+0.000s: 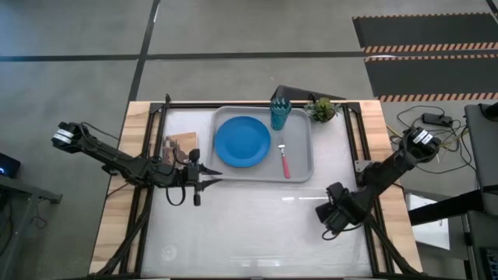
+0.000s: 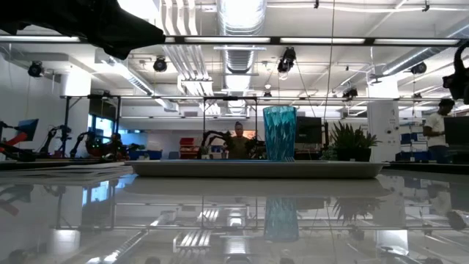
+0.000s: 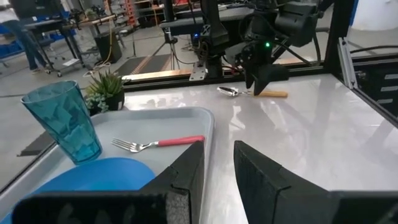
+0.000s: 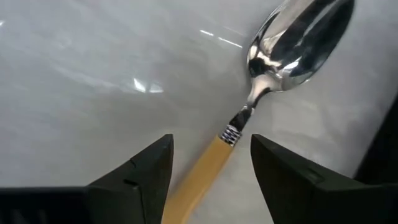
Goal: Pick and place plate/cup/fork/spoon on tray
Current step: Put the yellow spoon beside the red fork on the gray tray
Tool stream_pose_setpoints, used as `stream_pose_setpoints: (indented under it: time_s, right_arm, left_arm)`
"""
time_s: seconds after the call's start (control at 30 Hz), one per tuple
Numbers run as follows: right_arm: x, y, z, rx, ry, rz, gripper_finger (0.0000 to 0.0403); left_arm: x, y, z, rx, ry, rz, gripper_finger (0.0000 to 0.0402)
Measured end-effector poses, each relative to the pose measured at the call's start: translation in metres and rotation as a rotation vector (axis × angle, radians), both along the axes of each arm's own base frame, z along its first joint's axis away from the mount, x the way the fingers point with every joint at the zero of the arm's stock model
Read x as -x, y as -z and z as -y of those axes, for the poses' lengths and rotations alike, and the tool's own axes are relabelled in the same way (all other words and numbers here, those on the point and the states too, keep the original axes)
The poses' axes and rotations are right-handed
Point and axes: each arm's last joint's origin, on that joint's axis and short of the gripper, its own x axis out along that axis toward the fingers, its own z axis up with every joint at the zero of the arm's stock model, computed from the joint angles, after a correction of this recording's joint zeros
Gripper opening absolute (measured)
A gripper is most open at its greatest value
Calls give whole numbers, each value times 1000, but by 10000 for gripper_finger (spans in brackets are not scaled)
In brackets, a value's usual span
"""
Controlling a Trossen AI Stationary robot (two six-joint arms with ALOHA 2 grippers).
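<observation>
The grey tray (image 1: pixel 299 173) lies at the table's far middle. On it are the blue plate (image 1: pixel 242 141), the teal cup (image 1: pixel 279 113) standing at the far rim, and the pink-handled fork (image 1: pixel 284 162) to the right of the plate. The spoon (image 4: pixel 273 68) lies flat on the table to the near right of the tray, and also shows in the left wrist view (image 3: pixel 252 93). My right gripper (image 4: pixel 211 146) is open and points down over it, one finger on each side of the orange handle (image 4: pixel 205 171), not touching. My left gripper (image 3: pixel 217 158) is open and empty at the tray's near left corner.
A small green plant (image 1: pixel 321 109) stands just past the tray's far right corner. A picture card (image 1: pixel 181 146) lies left of the tray, close to my left gripper. Dark frame rails run along the table's left and right sides. Bare table lies near of the tray.
</observation>
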Motion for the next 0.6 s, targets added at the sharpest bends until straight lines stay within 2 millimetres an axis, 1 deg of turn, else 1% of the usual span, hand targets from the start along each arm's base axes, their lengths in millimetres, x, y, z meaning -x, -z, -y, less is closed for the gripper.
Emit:
stream_pose_setpoints:
  time_s: [0.17, 0.33, 0.43, 0.6]
  right_arm:
    - [6, 14, 0, -14, 12, 32, 193]
    - [8, 18, 2, -19, 17, 43, 169]
    - [8, 18, 2, -17, 18, 39, 138]
    - [8, 18, 2, -21, 44, 44, 70]
  left_arm:
    - [0, -1, 0, -4, -1, 4, 70]
    - [0, -1, 0, -2, -2, 4, 70]
    - [0, -1, 0, -3, -2, 4, 70]
    - [0, -1, 0, -7, -1, 3, 70]
